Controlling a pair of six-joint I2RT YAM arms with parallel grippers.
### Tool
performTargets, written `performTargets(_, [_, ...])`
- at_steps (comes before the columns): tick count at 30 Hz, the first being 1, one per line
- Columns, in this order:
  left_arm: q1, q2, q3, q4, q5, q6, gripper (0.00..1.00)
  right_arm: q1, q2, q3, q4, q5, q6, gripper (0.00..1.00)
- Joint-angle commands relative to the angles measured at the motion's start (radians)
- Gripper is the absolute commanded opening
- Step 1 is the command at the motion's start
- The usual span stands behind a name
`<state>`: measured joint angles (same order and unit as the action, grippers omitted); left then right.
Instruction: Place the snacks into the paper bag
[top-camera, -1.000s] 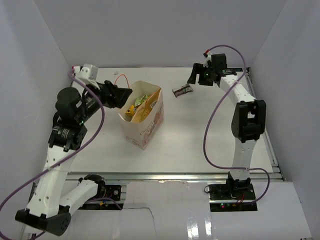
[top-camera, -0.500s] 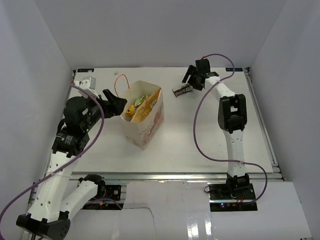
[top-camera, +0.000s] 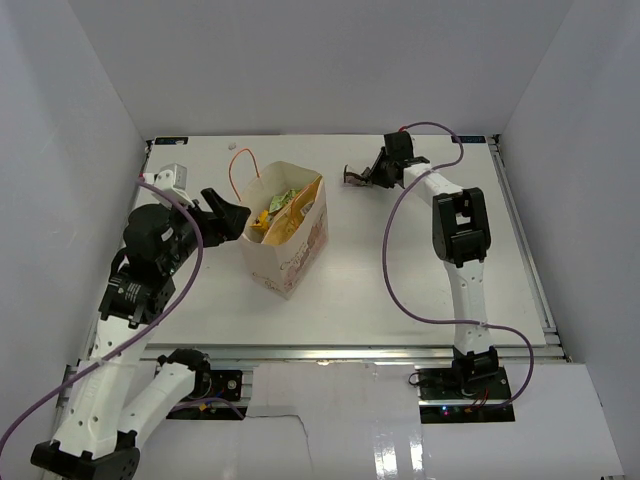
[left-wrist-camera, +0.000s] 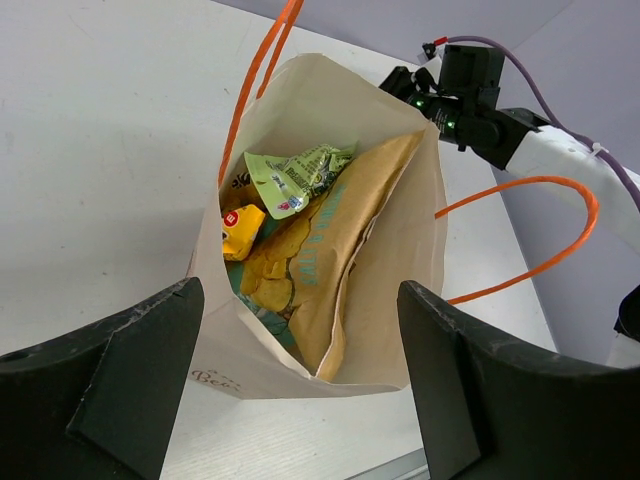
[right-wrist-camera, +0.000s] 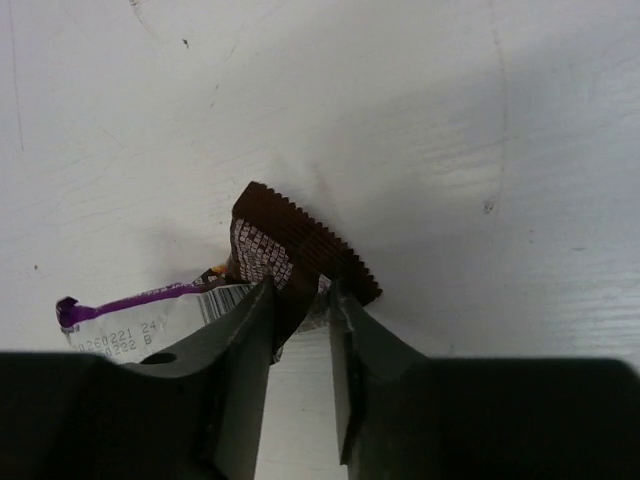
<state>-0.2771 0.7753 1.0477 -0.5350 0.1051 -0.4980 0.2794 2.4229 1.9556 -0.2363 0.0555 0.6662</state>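
1. The right hand (right-wrist-camera: 300, 300) is clenched on the bar (right-wrist-camera: 290, 245). Its two fingers (right-wrist-camera: 240, 350) pinch one end of the dark brown-and-white wrapper, and the crimped brown edge sticks out past the fingertips.
2. The bar is at the far side of the desk (top-camera: 400, 290), well apart from the paper bag (top-camera: 295, 255) and to its right. The bar still rests on the desk.
3. The left hand (top-camera: 232, 213) is released and holds nothing. Its fingers (left-wrist-camera: 120, 370) are spread wide, and it hovers just beside the bag's left wall, looking down into the open mouth without touching the paper.
4. The paper bag stands upright on the desk with its mouth open. Its orange handles (left-wrist-camera: 540, 250) loop out to either side.
5. Inside the bag, the chip bag (left-wrist-camera: 330, 240) leans against the right wall.
6. The green pouch (left-wrist-camera: 295, 175) lies on top near the far edge.
7. The yellow wrapper (left-wrist-camera: 242, 228) sits at the left wall, just below the pouch.
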Motion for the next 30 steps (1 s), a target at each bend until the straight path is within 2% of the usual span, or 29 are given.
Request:
performTargets(1, [-0.001, -0.036, -0.008, -0.026, -0.022, -0.005, 0.89, -0.019, -0.050, -0.093, -0.017, -0.003, -0.042, 0.29])
performTargets(3, [-0.001, -0.053, -0.012, -0.026, -0.022, -0.007, 0.89, -0.034, -0.088, -0.128, 0.005, -0.020, -0.068, 0.22])
performTargets(5, [-0.001, -0.067, -0.023, -0.026, -0.018, -0.008, 0.89, -0.057, -0.119, -0.179, 0.017, -0.045, -0.109, 0.09])
performTargets(6, [-0.001, -0.070, -0.034, -0.023, -0.013, -0.010, 0.89, -0.066, -0.154, -0.198, 0.037, -0.046, -0.131, 0.08])
performTargets(8, [-0.001, -0.086, -0.046, -0.017, -0.004, -0.011, 0.89, -0.104, -0.221, -0.245, 0.064, -0.137, -0.206, 0.08])
performTargets(12, [-0.001, -0.120, -0.086, 0.024, 0.021, -0.013, 0.89, -0.187, -0.346, -0.281, 0.150, -0.444, -0.405, 0.08])
performTargets(13, [-0.001, -0.126, -0.103, 0.030, 0.024, -0.013, 0.89, -0.213, -0.373, -0.281, 0.150, -0.570, -0.442, 0.08])
performTargets(17, [-0.001, -0.149, -0.133, 0.059, 0.045, -0.007, 0.89, -0.215, -0.565, -0.265, 0.118, -0.707, -0.597, 0.08])
performTargets(20, [-0.001, -0.162, -0.150, 0.072, 0.057, 0.001, 0.89, -0.142, -0.681, -0.218, 0.071, -0.708, -0.727, 0.08])
performTargets(23, [-0.001, -0.177, -0.155, 0.076, 0.061, 0.010, 0.89, -0.011, -0.763, -0.156, 0.071, -0.619, -0.838, 0.08])
performTargets(24, [-0.001, -0.183, -0.156, 0.075, 0.059, 0.013, 0.89, 0.066, -0.774, -0.137, 0.072, -0.564, -0.861, 0.08])
performTargets(30, [-0.001, -0.241, -0.161, 0.053, 0.039, 0.029, 0.89, 0.357, -0.720, 0.060, 0.052, -0.358, -1.020, 0.08])
